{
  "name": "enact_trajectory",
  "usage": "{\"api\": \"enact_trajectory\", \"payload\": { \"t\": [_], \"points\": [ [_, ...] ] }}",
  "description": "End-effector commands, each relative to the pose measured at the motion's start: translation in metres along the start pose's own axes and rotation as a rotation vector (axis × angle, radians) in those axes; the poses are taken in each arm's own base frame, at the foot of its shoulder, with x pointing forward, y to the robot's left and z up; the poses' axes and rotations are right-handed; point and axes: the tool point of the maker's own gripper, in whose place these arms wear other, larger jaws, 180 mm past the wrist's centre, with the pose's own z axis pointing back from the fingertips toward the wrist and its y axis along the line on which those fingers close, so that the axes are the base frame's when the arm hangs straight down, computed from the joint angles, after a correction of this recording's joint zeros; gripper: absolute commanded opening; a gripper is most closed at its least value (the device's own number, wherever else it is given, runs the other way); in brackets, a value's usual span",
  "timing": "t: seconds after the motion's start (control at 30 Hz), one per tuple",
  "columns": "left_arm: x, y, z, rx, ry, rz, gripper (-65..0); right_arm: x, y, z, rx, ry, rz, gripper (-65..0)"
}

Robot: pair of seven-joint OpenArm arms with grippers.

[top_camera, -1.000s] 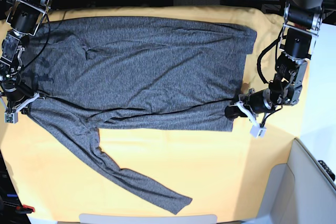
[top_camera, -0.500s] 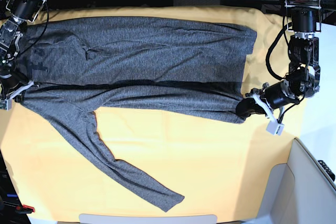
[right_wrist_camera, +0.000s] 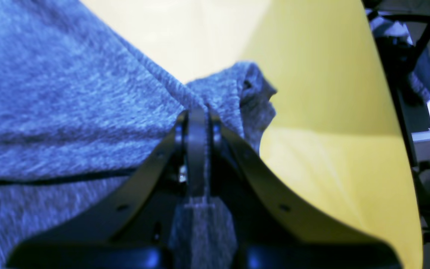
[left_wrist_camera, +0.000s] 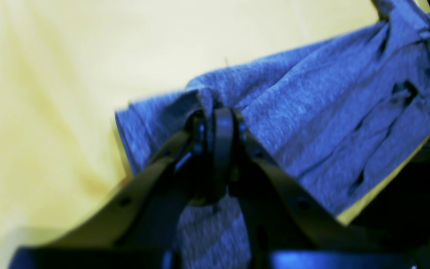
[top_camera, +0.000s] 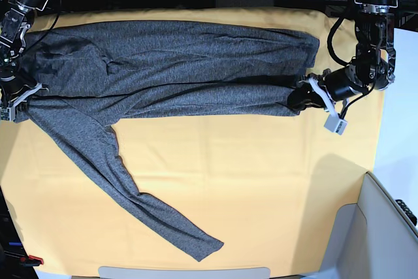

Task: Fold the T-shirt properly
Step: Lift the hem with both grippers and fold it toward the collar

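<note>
The T-shirt lies spread across the far half of the yellow-orange cloth, its near edge lifted and doubled back over the body. The left gripper is clamped tight on a bunched corner of the hem, fabric pinched between its closed fingers. Across the table, the right gripper is likewise closed on the shoulder end. One long sleeve trails diagonally toward the near edge.
</note>
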Motion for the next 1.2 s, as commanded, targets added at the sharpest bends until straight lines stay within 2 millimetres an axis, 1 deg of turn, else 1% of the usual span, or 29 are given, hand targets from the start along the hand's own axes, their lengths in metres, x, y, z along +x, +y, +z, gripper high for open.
{"api": "enact_trajectory", "payload": {
  "t": [0.0, 0.07, 0.13, 0.17, 0.37, 0.43, 0.53, 0.6, 0.67, 0.77, 0.83, 1.0, 1.1, 1.17],
  "points": [
    [0.015, -0.001, 0.007, -0.005, -0.040, -0.025, -64.6, 0.022, -0.015, 0.004, -0.032, -0.059, 0.016, -65.0],
    [0.014, -0.002, 0.012, 0.001, -0.035, -0.045, -64.6, 0.018, -0.014, 0.005, -0.031, -0.050, 0.020, -65.0],
    [0.014, -0.010, 0.015, -0.008, -0.038, -0.067, -64.6, 0.022, -0.015, 0.006, -0.033, -0.060, 0.026, -65.0],
    [0.016, -0.014, 0.017, -0.011, -0.047, -0.080, -64.6, 0.024, -0.015, 0.007, -0.034, -0.064, 0.029, -65.0],
    [0.029, -0.022, 0.042, 0.015, -0.122, -0.128, -64.6, 0.032, -0.015, 0.010, -0.038, -0.086, 0.041, -65.0],
    [0.028, -0.023, 0.046, 0.019, -0.127, -0.130, -64.6, 0.033, -0.015, 0.010, -0.039, -0.086, 0.042, -65.0],
    [0.025, -0.022, 0.046, 0.021, -0.120, -0.129, -64.6, 0.030, -0.015, 0.010, -0.038, -0.079, 0.041, -65.0],
    [0.018, -0.022, 0.046, 0.021, -0.106, -0.119, -64.6, 0.023, -0.015, 0.011, -0.036, -0.064, 0.044, -65.0],
    [0.012, -0.022, 0.045, 0.020, -0.092, -0.110, -64.6, 0.022, -0.014, 0.011, -0.036, -0.064, 0.046, -65.0],
    [0.007, -0.021, 0.043, 0.020, -0.078, -0.103, -64.6, 0.019, -0.014, 0.011, -0.035, -0.057, 0.044, -65.0],
    [0.000, -0.017, 0.042, 0.027, -0.043, -0.090, -64.6, 0.014, -0.014, 0.012, -0.033, -0.045, 0.047, -65.0],
    [-0.019, -0.001, 0.039, 0.045, 0.023, -0.032, -64.2, 0.009, -0.013, 0.012, -0.030, -0.031, 0.055, -65.0],
    [-0.026, 0.006, 0.038, 0.054, 0.040, -0.006, -60.8, 0.005, -0.012, 0.013, -0.027, -0.023, 0.056, -65.0],
    [-0.026, 0.006, 0.038, 0.054, 0.043, -0.005, -55.6, 0.005, -0.012, 0.013, -0.027, -0.023, 0.056, -63.4]
  ]
}}
